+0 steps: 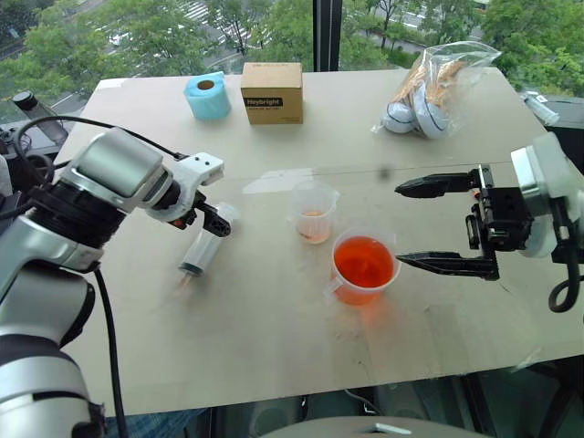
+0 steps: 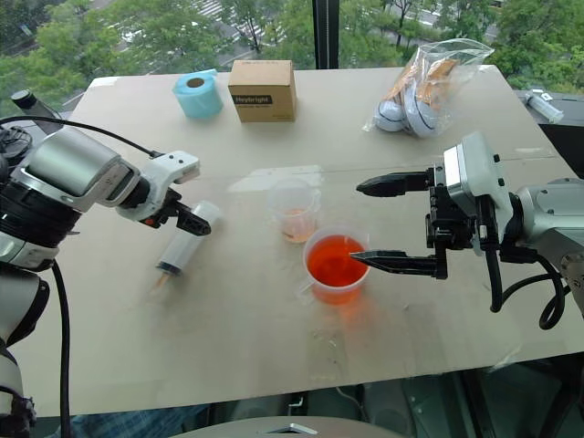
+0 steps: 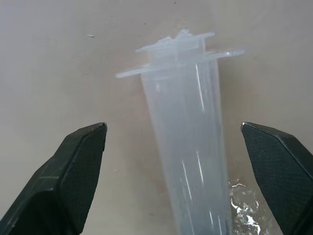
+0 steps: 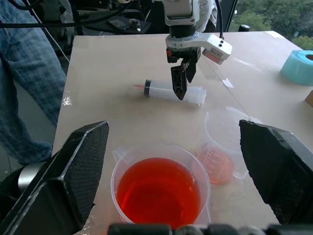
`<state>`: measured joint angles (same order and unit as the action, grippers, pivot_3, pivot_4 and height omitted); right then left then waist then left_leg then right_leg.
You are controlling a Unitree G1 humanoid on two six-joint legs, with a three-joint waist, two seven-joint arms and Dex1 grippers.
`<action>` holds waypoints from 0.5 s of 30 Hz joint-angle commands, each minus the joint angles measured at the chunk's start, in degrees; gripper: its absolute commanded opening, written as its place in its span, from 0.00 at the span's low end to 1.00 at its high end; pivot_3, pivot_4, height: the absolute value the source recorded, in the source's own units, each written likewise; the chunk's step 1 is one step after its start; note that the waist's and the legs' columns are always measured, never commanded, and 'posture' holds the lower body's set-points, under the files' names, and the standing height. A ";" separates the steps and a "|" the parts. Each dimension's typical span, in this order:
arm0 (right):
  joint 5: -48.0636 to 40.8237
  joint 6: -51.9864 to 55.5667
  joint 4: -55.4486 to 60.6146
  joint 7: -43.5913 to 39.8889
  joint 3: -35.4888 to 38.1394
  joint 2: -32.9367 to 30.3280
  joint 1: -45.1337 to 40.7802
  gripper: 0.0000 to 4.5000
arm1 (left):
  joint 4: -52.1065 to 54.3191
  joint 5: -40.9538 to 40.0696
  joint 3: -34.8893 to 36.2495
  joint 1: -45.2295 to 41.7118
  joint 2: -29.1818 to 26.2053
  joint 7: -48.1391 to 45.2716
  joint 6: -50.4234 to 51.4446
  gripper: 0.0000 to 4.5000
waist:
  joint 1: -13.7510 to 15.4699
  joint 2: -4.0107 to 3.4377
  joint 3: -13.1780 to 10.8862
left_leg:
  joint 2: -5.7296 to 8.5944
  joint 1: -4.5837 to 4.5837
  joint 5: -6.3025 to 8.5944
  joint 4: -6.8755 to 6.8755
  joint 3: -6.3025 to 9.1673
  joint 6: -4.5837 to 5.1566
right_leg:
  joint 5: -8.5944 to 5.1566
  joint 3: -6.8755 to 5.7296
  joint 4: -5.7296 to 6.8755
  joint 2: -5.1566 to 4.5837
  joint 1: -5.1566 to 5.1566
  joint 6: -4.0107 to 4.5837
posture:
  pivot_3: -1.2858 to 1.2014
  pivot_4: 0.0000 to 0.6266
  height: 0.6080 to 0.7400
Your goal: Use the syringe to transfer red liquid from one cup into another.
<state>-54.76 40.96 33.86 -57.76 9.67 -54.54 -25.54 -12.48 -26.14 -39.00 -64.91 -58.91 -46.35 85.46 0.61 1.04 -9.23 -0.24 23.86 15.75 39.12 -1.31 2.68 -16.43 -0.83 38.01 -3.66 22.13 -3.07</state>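
Two grippers are working over the table (image 1: 274, 347), both spread wide and holding nothing. Left gripper (image 4: 182, 78) is pointing steeply down over the syringe (image 1: 203, 246), its fingers (image 3: 73, 166) standing either side of the clear barrel near the flanged end, not touching it. Syringe is lying flat on the table, left of both cups, flange toward the far side, dark seal and narrow tip toward the near edge; a faint orange tinge is showing at the tip. Right gripper (image 1: 433, 224) is hanging level, pointing left, with the wide cup (image 1: 363, 267) sitting just off its lower finger. Wide cup is holding red liquid (image 1: 364, 263) filling much of it. Small cup (image 1: 314, 212) is standing just beyond and left of the wide cup, very close to it, with a thin layer of pale orange liquid at its bottom. Farther back, a blue roll (image 1: 208, 95), a brown box (image 1: 272, 92) and a plastic bag (image 1: 436, 88) are sitting along the far edge. Someone in jeans (image 4: 29, 83) is standing beside the table.
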 commanded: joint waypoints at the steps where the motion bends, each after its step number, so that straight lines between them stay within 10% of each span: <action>1: -1.18 -0.23 1.56 0.72 1.53 -0.08 -0.39 1.00 | 0.62 3.01 -1.46 -1.03 -0.54 -2.30 -1.37 1.00 | -0.14 0.00 0.00 | -0.01 0.00 0.00 0.00 0.00 0.00 | 0.00 0.01 0.00 0.00 0.00 0.00 | 0.52 0.24 1.00; 6: -0.88 -0.34 1.51 1.17 0.82 0.36 -0.59 1.00 | -1.31 5.09 -1.26 -0.98 1.72 -3.01 -1.35 1.00 | 0.15 0.00 0.00 | -0.01 0.00 0.00 0.02 0.01 0.00 | 0.00 0.01 0.01 -0.01 0.00 0.00 | 0.52 0.24 1.00; 13: -0.83 -0.01 1.50 1.29 0.70 0.31 -0.59 1.00 | -1.83 6.37 -0.64 -0.75 3.23 -4.20 -1.09 0.31 | 0.08 0.00 0.00 | -0.01 0.00 0.00 0.03 0.02 0.00 | 0.00 0.01 0.02 -0.02 -0.01 0.00 | 0.52 0.24 1.00; 15: -0.47 -0.13 1.33 1.06 0.63 0.16 -0.52 1.00 | -1.67 6.98 -1.05 -0.72 3.05 -4.85 -1.81 0.29 | 0.09 0.00 0.00 | -0.01 0.00 0.00 0.03 0.02 0.00 | 0.00 0.01 0.02 -0.02 0.00 0.00 | 0.52 0.24 1.00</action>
<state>-54.72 41.12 33.87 -56.78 9.52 -54.04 -25.58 -14.51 -20.37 -40.99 -64.96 -55.27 -50.56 84.54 0.70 1.04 -9.23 -0.25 23.87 15.75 39.15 -1.29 2.68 -16.43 -0.82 38.04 -3.68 22.13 -3.08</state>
